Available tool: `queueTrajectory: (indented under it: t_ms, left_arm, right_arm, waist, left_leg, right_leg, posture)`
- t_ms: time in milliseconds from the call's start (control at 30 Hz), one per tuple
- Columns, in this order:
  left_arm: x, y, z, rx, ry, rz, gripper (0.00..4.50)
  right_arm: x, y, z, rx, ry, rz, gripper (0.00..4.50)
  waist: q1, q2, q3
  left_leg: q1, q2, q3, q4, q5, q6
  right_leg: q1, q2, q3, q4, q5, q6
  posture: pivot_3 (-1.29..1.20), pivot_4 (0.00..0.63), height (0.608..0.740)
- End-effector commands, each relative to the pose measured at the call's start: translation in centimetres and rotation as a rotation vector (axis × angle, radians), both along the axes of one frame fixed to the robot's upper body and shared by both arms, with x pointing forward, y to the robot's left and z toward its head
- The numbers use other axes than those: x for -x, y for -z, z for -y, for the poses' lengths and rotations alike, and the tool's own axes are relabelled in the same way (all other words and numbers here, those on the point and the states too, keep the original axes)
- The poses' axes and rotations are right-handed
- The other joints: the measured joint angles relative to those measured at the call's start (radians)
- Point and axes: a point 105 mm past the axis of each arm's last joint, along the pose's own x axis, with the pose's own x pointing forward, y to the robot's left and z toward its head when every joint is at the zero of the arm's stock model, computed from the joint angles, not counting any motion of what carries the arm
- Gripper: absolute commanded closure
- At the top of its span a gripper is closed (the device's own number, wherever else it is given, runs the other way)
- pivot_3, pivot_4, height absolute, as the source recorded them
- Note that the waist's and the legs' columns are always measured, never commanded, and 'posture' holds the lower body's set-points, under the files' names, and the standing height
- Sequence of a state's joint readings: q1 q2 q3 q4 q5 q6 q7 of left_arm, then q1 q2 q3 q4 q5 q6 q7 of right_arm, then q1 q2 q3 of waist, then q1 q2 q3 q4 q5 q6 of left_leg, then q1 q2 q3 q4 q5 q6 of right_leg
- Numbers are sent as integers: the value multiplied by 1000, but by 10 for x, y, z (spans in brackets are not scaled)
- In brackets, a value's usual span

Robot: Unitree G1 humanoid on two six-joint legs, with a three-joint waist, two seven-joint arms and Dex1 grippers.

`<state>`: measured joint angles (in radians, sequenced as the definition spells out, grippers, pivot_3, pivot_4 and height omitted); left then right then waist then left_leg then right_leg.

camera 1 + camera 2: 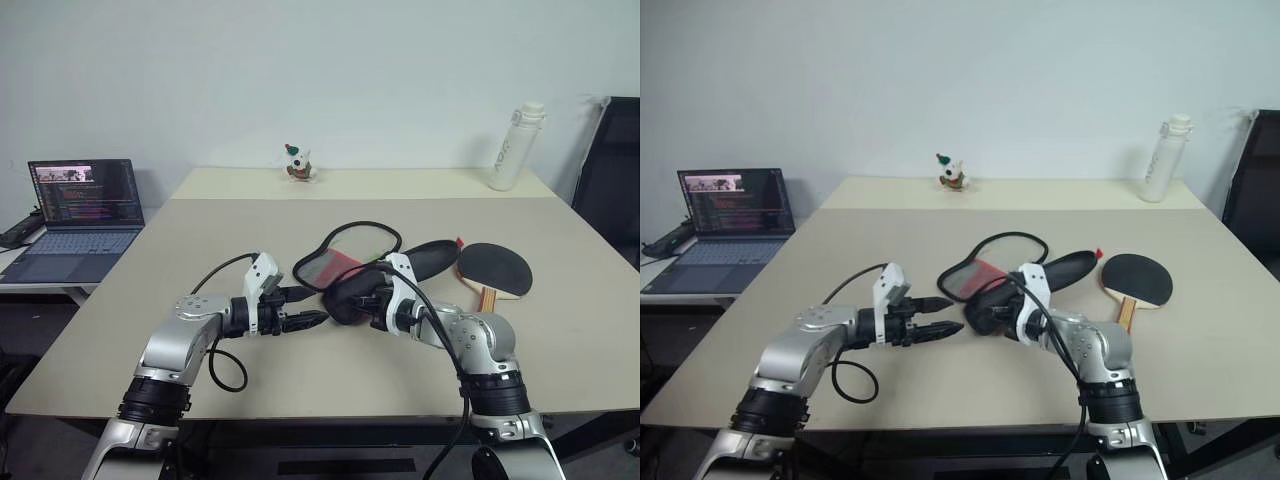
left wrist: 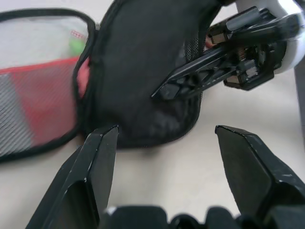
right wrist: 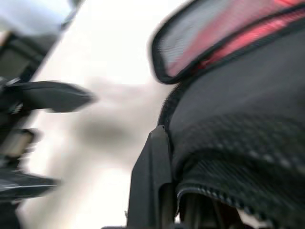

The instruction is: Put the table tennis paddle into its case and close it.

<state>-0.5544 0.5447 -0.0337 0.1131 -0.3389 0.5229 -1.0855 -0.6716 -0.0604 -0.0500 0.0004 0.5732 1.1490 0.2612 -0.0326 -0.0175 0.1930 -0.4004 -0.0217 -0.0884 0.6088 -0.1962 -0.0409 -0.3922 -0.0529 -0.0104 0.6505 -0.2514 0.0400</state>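
The right gripper (image 1: 352, 300) is closed on the black mesh side of the case (image 1: 375, 275), pinching the fabric near the middle of the table (image 1: 200, 260). The left gripper (image 1: 310, 306) stands just beside it with its two fingers (image 2: 97, 164) spread apart, and it holds nothing.

The case is one soft cover of paddle shape. It lies unzipped, with one flap of grey and red mesh spread flat toward the left arm, and a dark flap bunched up under the right gripper. A small green spot shows inside the open flap.

The table tennis paddle (image 1: 495, 270) is one, with black rubber face and a light wooden handle. It lies flat on the table just beside the case, on the right side, outside it.

At the far edge stand one white bottle (image 1: 515, 147) and one small toy figure (image 1: 297, 164). One open laptop (image 1: 80, 215) sits on a side desk at the left.
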Motion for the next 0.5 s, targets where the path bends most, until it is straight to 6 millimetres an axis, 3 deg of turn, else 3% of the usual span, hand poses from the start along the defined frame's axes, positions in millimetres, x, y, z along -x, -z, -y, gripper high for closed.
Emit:
queueTrajectory:
  t_ms: [33, 233, 367, 500]
  left_arm:
    - [5, -16, 5, 22, 32, 51, 956]
    - [7, -14, 3, 16, 36, 43, 956]
    - [8, -12, 2, 7, 38, 41, 956]
    - [7, -11, 1, -5, 39, 46, 956]
  right_arm:
    - [14, -11, -11, -5, -145, 20, 4478]
    - [36, -6, 5, 68, -300, -3, 4478]
    - [42, 2, 47, 185, -321, -19, 4478]
    - [35, 4, 89, 273, -283, -36, 4478]
  waist:
    - [0, 0, 0]
    - [0, 0, 0]
    - [3, 0, 0]
    - [3, 0, 0]
  left_leg:
    - [0, 0, 0, 0, 0, 0]
    - [0, 0, 0, 0, 0, 0]
    - [-1, 0, 0, 0, 0, 0]
    - [-1, -1, 1, 0, 0, 0]
  right_leg:
    - [0, 0, 0, 0, 0, 0]
    - [0, 0, 0, 0, 0, 0]
    - [0, 0, 0, -1, -1, 1]
    - [0, -1, 0, -3, -1, 2]
  posture:
    - [0, 150, 740]
    - [0, 150, 740]
    - [0, 150, 740]
    - [0, 150, 740]
